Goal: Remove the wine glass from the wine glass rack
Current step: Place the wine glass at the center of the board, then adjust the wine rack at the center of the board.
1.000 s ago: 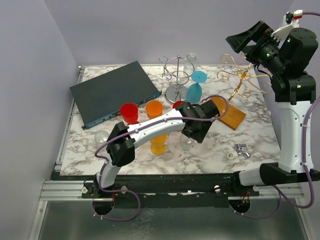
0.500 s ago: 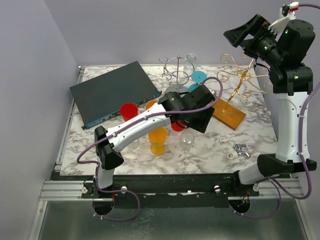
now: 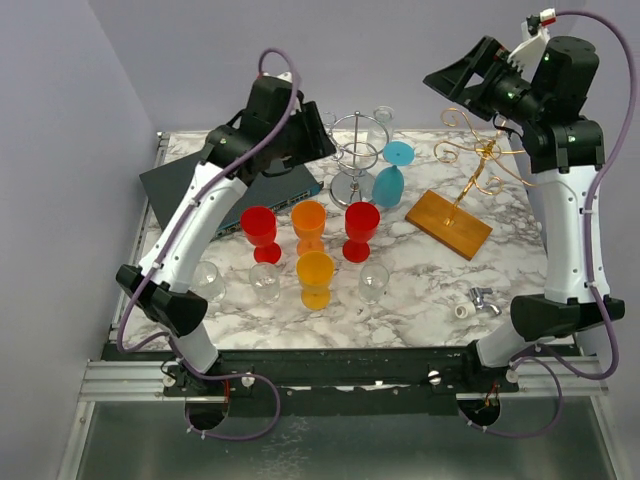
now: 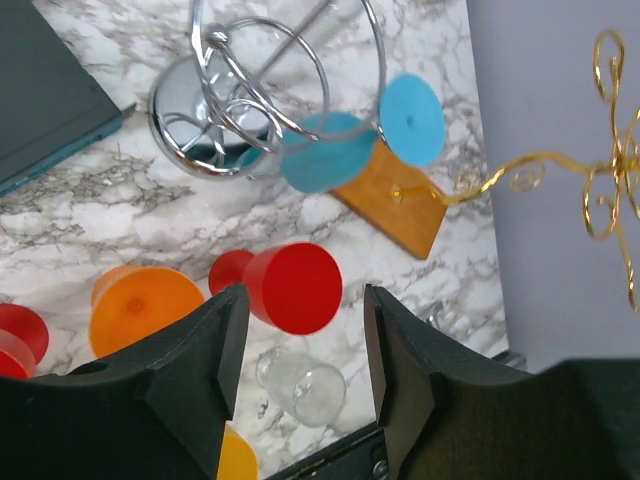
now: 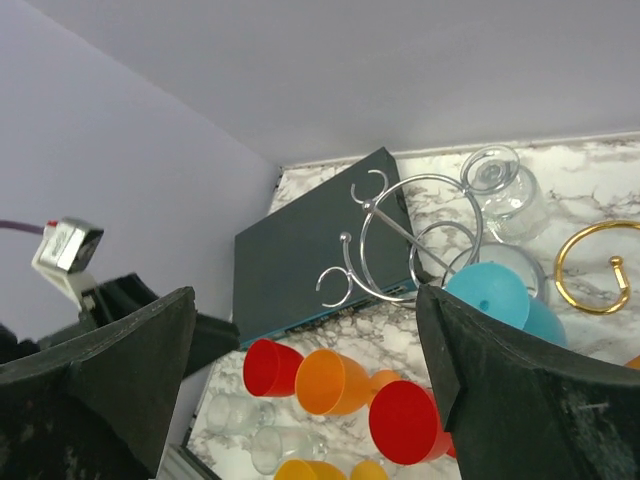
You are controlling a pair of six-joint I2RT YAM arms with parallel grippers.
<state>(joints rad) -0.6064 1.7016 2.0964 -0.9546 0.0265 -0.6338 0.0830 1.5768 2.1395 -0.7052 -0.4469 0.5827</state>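
Observation:
The silver wire wine glass rack [image 3: 354, 152] stands at the back middle of the table. A blue wine glass [image 3: 391, 172] hangs upside down on its right side, and a clear glass [image 3: 380, 124] hangs behind. My left gripper [image 3: 316, 138] is open and empty, held high just left of the rack. Its wrist view shows the rack [image 4: 262, 92] and the blue glass [image 4: 328, 152] well ahead of the gripper [image 4: 300, 345]. My right gripper [image 3: 452, 80] is open and empty, high to the right of the rack. Its wrist view shows the rack [image 5: 398, 238] and the blue glass [image 5: 488, 294] far below the gripper [image 5: 310, 385].
A gold wire rack [image 3: 485, 152] on a wooden base [image 3: 448, 224] stands to the right. A dark flat box [image 3: 200, 190] lies at the back left. Red [image 3: 361, 228], orange [image 3: 309, 224] and clear [image 3: 373, 282] glasses stand in front. A small metal fitting [image 3: 478, 300] lies front right.
My left arm has risen from low over the front glasses and swung up and back to the left of the silver rack. My right gripper has shifted a little left.

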